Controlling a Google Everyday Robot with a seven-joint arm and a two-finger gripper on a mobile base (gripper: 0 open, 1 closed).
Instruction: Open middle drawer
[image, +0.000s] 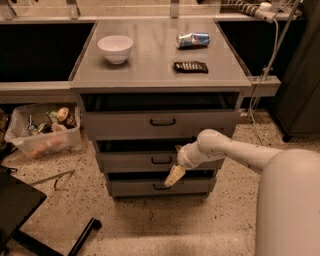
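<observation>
A clear plastic bin (44, 131) of loose odds and ends sits on the speckled floor just left of the grey cabinet (160, 75), with a dark flat object (12, 207) lying further left and nearer the camera. On the cabinet's top, a white bowl (115, 48) stands toward the left rear. A drink can (193, 39) lies on its side toward the right rear, and a flat black item (190, 66) lies just in front of the can.

Three drawers run down the cabinet's face. The top drawer (120, 124), the tallest-fronted, hangs under the top. The middle drawer (127, 161) sits directly below it at the centre of the stack, with its small black loop handle (161, 160) at mid-panel and a dark gap above its front edge. The bottom drawer (132, 188) sits lowest.

The gripper (175, 176) hangs in front of the cabinet's lower face. It is right of and below the middle drawer's handle, and its tip points down-left toward the bottom drawer's front. Its cream fingers are open, though showing as one tapering wedge with no object seen in them. The white arm (240, 152) reaches in from the right of the cabinet, and the robot's pale body (290, 205) fills the near right corner.
</observation>
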